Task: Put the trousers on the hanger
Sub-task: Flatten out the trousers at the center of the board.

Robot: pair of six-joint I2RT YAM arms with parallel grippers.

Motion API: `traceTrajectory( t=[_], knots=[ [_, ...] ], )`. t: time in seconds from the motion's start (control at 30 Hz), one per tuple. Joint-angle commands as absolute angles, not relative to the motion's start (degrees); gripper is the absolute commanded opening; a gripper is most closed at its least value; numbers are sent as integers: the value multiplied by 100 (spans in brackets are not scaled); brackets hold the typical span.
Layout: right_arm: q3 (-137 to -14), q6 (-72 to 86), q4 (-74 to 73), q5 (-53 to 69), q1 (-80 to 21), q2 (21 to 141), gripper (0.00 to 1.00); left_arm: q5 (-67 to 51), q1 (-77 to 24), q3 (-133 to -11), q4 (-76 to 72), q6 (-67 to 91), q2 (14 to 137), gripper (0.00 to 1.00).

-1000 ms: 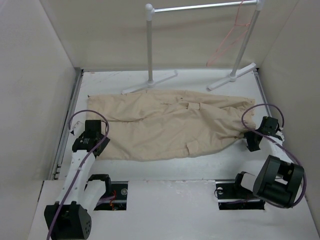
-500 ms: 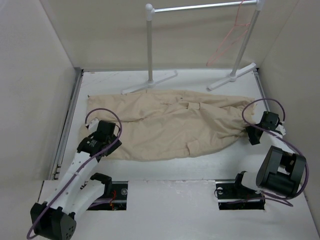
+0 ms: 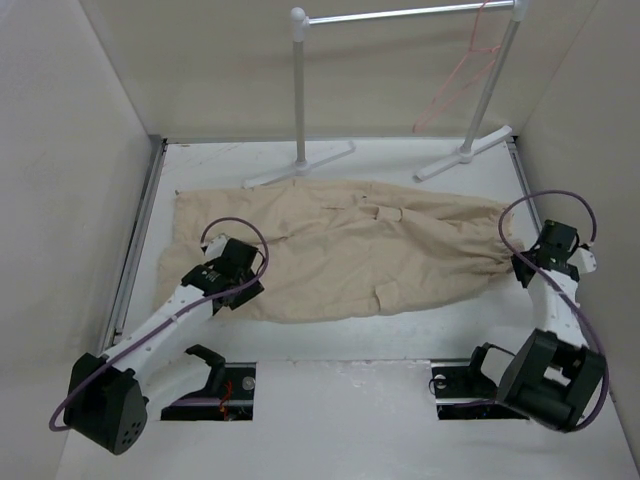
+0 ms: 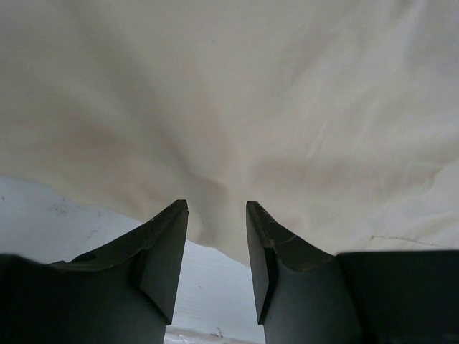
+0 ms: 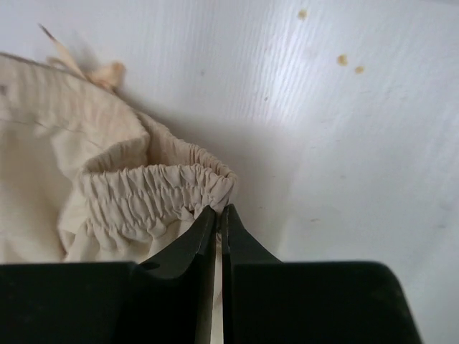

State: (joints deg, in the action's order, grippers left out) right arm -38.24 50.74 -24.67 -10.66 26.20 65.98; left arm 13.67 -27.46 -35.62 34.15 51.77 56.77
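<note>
My right gripper (image 5: 218,209) is pressed together, its two tips nipping the gathered elastic edge of the waist of the trousers (image 3: 350,250). A frayed drawstring end (image 5: 100,72) lies farther ahead and to the left of the tips, on the white table (image 5: 337,129), which runs on to the right of them. My left gripper (image 4: 215,206) stands partly spread and holds nothing. Its fingers (image 4: 161,251) sit low at the near edge of a trouser leg, with cloth filling everything ahead of the tips and the table showing just beneath them. I cannot tell whether they touch the cloth. The trousers lie spread out between my two grippers. Beyond them, well away from both, stands a white rail (image 3: 400,15), and the pink wire hanger (image 3: 455,85) hangs near its right end.
</note>
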Motion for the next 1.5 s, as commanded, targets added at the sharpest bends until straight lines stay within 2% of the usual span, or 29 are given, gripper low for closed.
traceTrajectory(
  t=[0.0,0.23,0.37,0.4,0.43,0.47,0.63,0.87,1.03,1.17,1.37,1.4,1.47],
  knots=[
    [-4104,4913,-3294,-1468,2878,6030,6,1170,-2475,-3157,3428,5247,5625,36],
    [-4587,4738,-4779,-1950,2922,5705,0,317,-1061,-2663,3752,5194,5020,34],
    [-4711,4350,-5613,-2214,2968,5537,0,316,-647,-3189,4218,5177,4826,29],
    [-4563,4464,-5782,-2163,2758,5476,1,316,-568,-3364,4271,5098,4782,29],
    [-4457,4587,-5801,-2110,2434,5275,13,299,-506,-3549,4298,5011,4755,29],
    [-4456,4588,-5801,-2109,2430,5273,13,273,-497,-3725,4307,4949,4755,29],
    [-4456,4588,-5801,-2109,2430,5273,13,10,-1206,-4429,3948,4650,5220,29],
    [-4456,4588,-5801,-2109,2430,5273,13,-70,-3788,-5237,2612,4413,6580,29],
    [-4456,4588,-5801,-2109,2430,5273,13,52,-5021,-5993,2119,4193,7908,31],
    [-4456,4588,-5801,-2109,2430,5273,13,228,-5199,-6144,1793,4122,8621,30],
    [-4456,4588,-5801,-2109,2430,5273,13,194,-4724,-5599,1609,4148,8412,27],
    [-6005,4066,-4739,-1492,1003,4664,76,115,-4707,-5564,1539,4148,8368,27],
    [-6292,4192,-5026,-1590,735,4711,79,-70,-4759,-5625,1477,4148,8393,28]
  ],
)
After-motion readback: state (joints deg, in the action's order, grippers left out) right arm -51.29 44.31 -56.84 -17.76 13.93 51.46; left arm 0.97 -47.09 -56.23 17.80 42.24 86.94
